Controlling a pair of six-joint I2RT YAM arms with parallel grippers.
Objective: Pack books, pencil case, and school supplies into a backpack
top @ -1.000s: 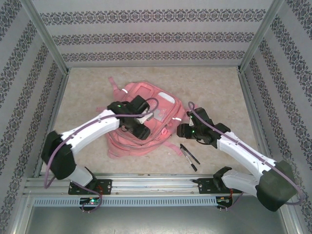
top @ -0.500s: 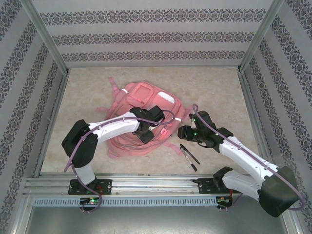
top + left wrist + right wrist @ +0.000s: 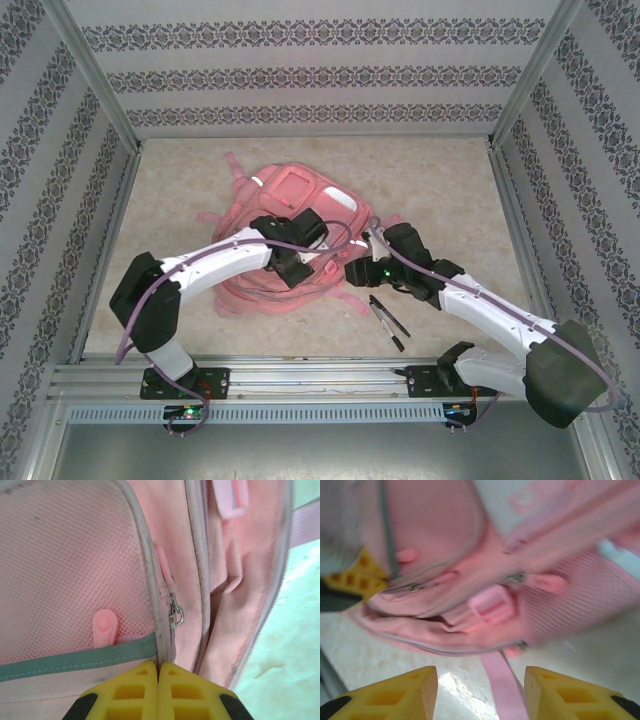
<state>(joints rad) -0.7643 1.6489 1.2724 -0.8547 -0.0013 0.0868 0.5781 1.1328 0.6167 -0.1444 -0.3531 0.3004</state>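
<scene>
Since half a second ago my right gripper (image 3: 352, 272) has slid left, up to the near right edge of the backpack (image 3: 300, 190), and my left arm's elbow has shifted a little outward. The right fingers are about half open, just short of the backpack, with a pink strap (image 3: 502, 685) lying between them on the table (image 3: 450, 190). My left gripper (image 3: 297, 268) sits on the backpack's near part. Its wrist view shows the yellow tips clamped together at the seam beside the mesh pocket (image 3: 65, 570), a metal zip pull (image 3: 176, 616) just beyond. I can't tell whether fabric is pinched. Both pens (image 3: 388, 318) lie side by side on the table, just nearer me than the right gripper, untouched.
</scene>
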